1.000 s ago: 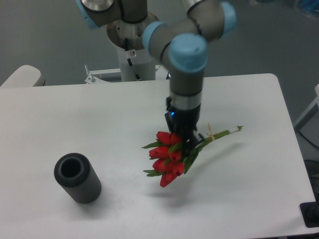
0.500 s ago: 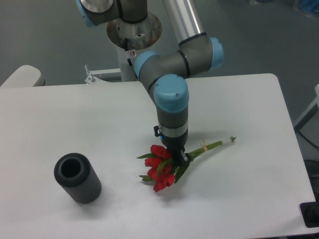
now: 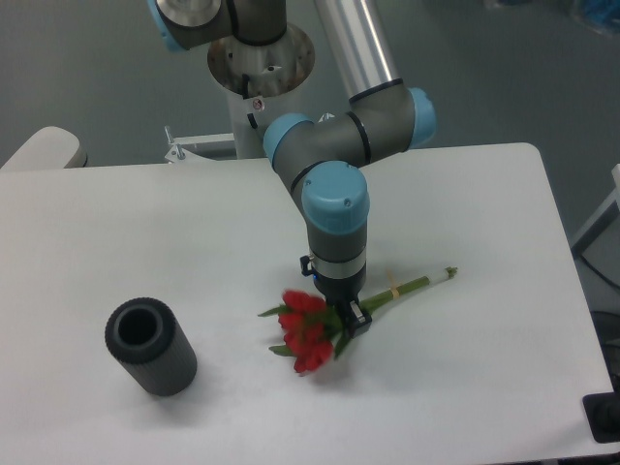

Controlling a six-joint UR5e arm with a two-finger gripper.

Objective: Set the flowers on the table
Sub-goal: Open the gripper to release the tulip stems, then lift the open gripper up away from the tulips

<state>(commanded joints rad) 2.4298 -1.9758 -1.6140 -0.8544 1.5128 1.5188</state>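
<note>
A: Surface & room?
B: White table [image 3: 465, 194] w/ rounded corners, grey floor behind. Dark ribbed cylinder [image 3: 151, 346] well to the robot's right.

A: Flowers?
B: Flowers [image 3: 308, 330]: red buds, green leaves, slightly blurred; pale stems run up-right from the gripper. Still just above the table.

A: Gripper?
B: Gripper [image 3: 341, 315] letting go of the bunch just behind the buds.

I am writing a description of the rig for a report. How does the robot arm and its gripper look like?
The arm has silver-grey metal tubes and grey joint housings with round light blue caps. Its base is a silver cylinder with a small red and white sticker. The gripper is small and black, below a silver wrist ring; a blue light shows at its side. A loose black cable is visible at the right edge, and a short one at the arm's base.
</note>
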